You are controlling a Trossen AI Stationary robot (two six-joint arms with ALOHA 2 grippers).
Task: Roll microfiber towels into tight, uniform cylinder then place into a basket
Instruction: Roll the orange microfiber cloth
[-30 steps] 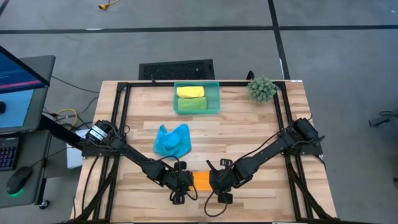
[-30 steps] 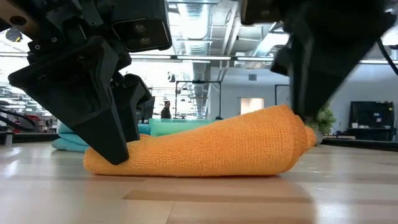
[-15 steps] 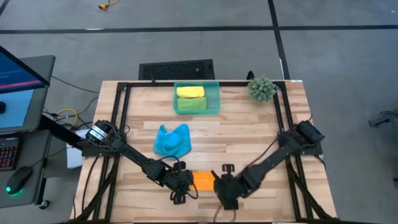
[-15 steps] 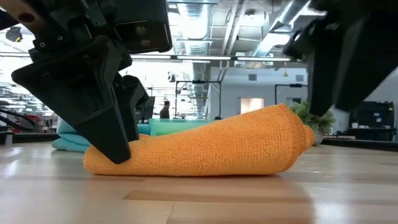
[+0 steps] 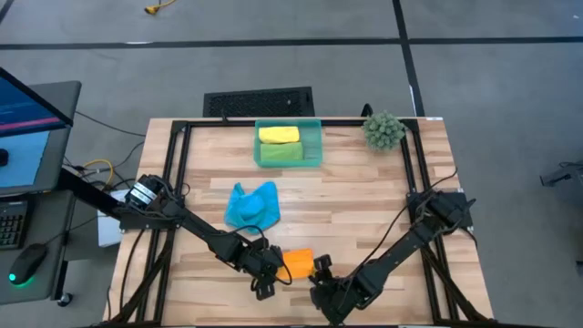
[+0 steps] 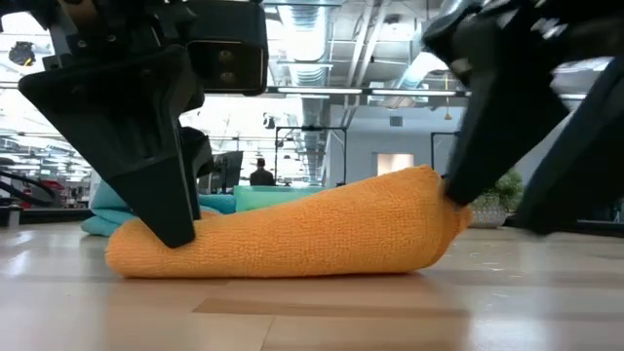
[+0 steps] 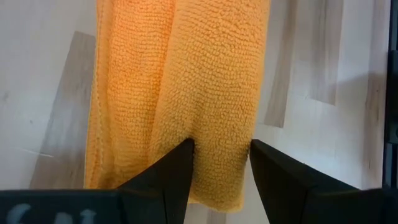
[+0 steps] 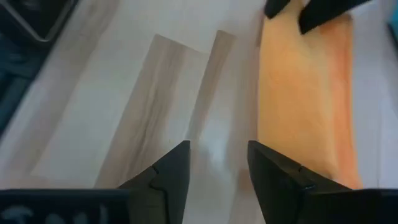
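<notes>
The orange microfiber towel (image 5: 298,262) lies rolled on the table near its front edge, also seen in the low view (image 6: 292,234). My left gripper (image 7: 221,149) is shut on its left end. My right gripper (image 8: 217,155) stands open at the roll's right end, bare wood between its fingers. The sky blue towel (image 5: 252,206) lies crumpled on the table farther back. The teal basket (image 5: 316,144) at the far edge holds a yellow roll (image 5: 279,134) and a green roll (image 5: 281,153). My left gripper pinches the roll's left end (image 7: 217,124) between its two fingers, slanting down from the left and lying along the roll. The roll rests on the table. My right gripper touches the roll's right end (image 6: 444,200) with the outer side of one finger (image 6: 468,166), slanting down from the near right.
A spiky green plant ball (image 5: 383,130) sits at the far right corner. A black frame (image 5: 182,182) runs along the table's edges. Bare wood lies between the blue towel and the plant ball.
My right gripper has left the roll's right end, swung toward the table's near edge and downward while turning, and now leans against that end. My left gripper has rolled about its own axis. The orange roll has slid a little toward the table's left.
</notes>
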